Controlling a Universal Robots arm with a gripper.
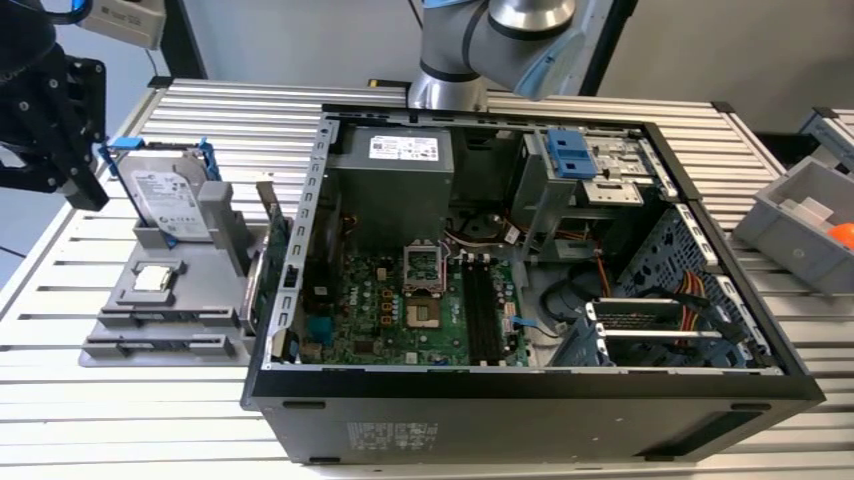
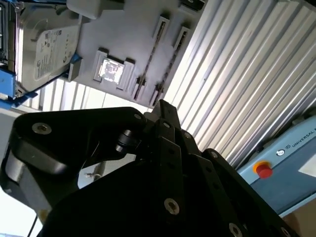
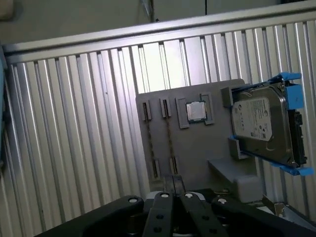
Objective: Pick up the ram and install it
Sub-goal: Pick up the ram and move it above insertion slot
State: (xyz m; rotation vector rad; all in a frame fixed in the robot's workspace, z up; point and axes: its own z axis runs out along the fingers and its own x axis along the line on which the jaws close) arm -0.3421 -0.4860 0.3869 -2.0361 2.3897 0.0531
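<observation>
Open computer case (image 1: 534,390) sits on the slatted tabletop (image 1: 40,300), nearest in the exterior view. Beside it, on the exterior view's left, lies a grey holder (image 3: 197,153) carrying a hard drive (image 3: 261,126). Above the holder hangs the black end effector (image 3: 173,181), touching nothing; it is clenched. The ram (image 3: 169,140) stands on edge in the holder's slot, near a square processor (image 3: 196,111)

**Frame edges and black metal hide much of the bench**

The gripper (image 1: 64,150) is cut off by the exterior view's left edge. In both wrist views its black body covers the gray holder's (image 3: 197,163) near end. The ram (image 3: 169,142), edge-on in the holder, is too thin to show chips. The hard drive (image 2: 44,49) runs off the second wrist view's edge.
</observation>
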